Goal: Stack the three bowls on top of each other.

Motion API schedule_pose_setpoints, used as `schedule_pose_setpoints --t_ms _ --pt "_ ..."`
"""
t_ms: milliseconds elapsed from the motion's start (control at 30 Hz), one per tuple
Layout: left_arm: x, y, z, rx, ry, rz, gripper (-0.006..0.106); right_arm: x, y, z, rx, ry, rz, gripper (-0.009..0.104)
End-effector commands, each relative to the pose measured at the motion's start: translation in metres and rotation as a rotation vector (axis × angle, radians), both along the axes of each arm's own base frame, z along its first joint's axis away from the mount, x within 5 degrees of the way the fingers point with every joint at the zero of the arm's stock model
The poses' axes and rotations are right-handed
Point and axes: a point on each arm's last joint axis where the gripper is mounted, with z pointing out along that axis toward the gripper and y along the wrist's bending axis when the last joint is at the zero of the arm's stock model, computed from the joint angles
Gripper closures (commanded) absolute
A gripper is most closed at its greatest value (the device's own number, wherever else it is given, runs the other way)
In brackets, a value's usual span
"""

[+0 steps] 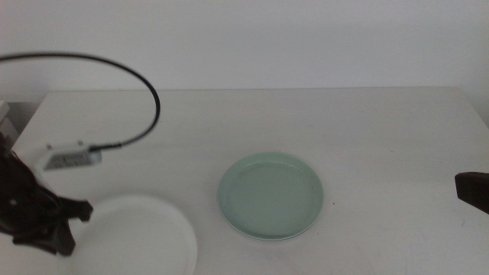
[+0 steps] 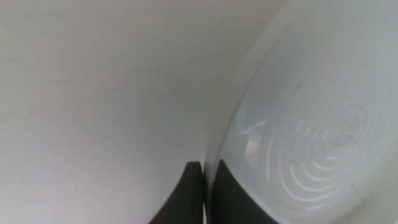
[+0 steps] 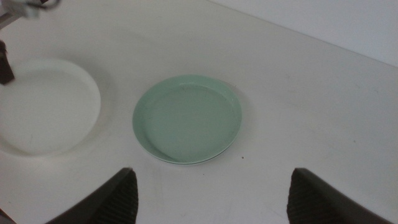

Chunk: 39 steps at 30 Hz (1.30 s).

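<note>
I am clamping my left gripper (image 2: 204, 186) on the rim of the white plate (image 1: 141, 233) at the table's (image 1: 367, 130) near left corner. My right gripper (image 3: 211, 196) is waiting with jaws spread wide at the right. The mint green plate (image 1: 271, 195) is sitting mid-table, farther in.

Bright, washed-out light; soft shadows; left wrist view blurred close-up.

White table (image 1: 367, 130), mint green plate (image 1: 271, 195) mid-table, white plate (image 1: 141, 237) near its front-left
</note>
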Motion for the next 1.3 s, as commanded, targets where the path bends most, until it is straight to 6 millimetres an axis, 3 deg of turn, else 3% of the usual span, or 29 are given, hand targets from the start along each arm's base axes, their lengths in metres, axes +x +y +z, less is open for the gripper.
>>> schedule_pose_setpoints --t_ms 0,200,367,433,600,800,1133,1267 --pt "-0.005 -0.007 0.043 -0.056 -0.093 0.031 0.1 0.002 0.0 0.012 0.036 -0.082 -0.01 0.034" --pt "0.008 -0.025 0.098 -0.092 -0.213 0.056 0.1 0.002 0.0 0.012 0.036 -0.082 -0.01 0.034" --pt "0.035 -0.06 0.109 -0.118 -0.224 0.011 0.1 0.002 0.0 0.012 0.036 -0.082 -0.01 0.034" --pt "0.055 -0.087 0.108 -0.133 -0.219 -0.027 0.1 0.002 0.0 0.012 0.036 -0.082 -0.01 0.034" --pt "0.082 -0.136 0.096 -0.149 -0.196 -0.119 0.1 0.002 0.0 0.012 0.036 -0.082 -0.01 0.034" --pt "0.105 -0.175 0.071 -0.156 -0.155 -0.163 0.1 0.002 0.0 0.012 0.036 -0.082 -0.01 0.034" --pt "0.126 -0.191 0.038 -0.172 -0.167 -0.145 0.1 0.002 0.0 0.012 0.036 -0.082 -0.01 0.034" --pt "0.128 -0.191 0.036 -0.166 -0.187 -0.162 0.089 0.002 0.0 0.012 0.036 -0.082 -0.01 0.034"
